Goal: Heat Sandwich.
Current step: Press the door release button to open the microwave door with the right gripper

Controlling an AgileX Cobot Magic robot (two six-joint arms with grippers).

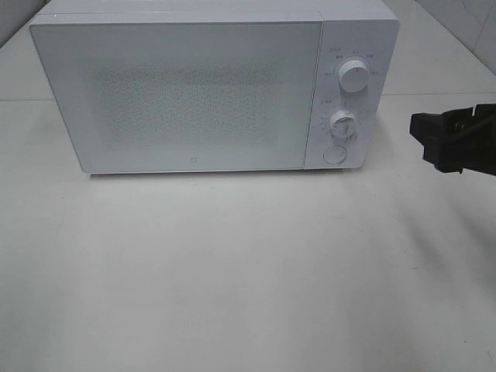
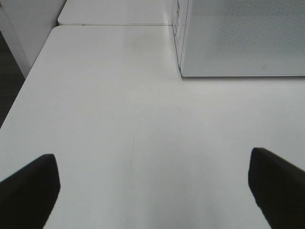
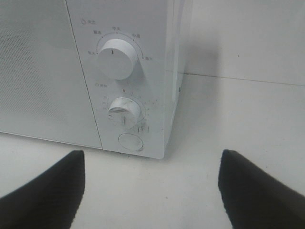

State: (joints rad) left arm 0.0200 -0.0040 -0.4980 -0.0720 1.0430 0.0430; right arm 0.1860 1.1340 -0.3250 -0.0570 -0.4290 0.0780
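Observation:
The sandwich is out of view in all three views. A white microwave (image 1: 186, 93) stands at the back of the table with its door (image 1: 178, 97) shut. My right gripper (image 1: 446, 143) hovers to the right of it, level with the control panel. In the right wrist view it (image 3: 151, 153) is open and empty, facing the upper knob (image 3: 116, 57), the lower knob (image 3: 125, 109) and the round button (image 3: 130, 142). My left gripper (image 2: 152, 155) does not show in the exterior high view. In its wrist view it is open over bare table, with the microwave's front corner (image 2: 183, 71) ahead.
The white table (image 1: 248, 271) stretches in front of the microwave. Its left edge (image 2: 21, 95) drops off to a dark floor. A seam between two tabletops (image 2: 114, 25) runs behind. The panel knobs (image 1: 354, 78) (image 1: 342, 124) sit above the button (image 1: 335, 154).

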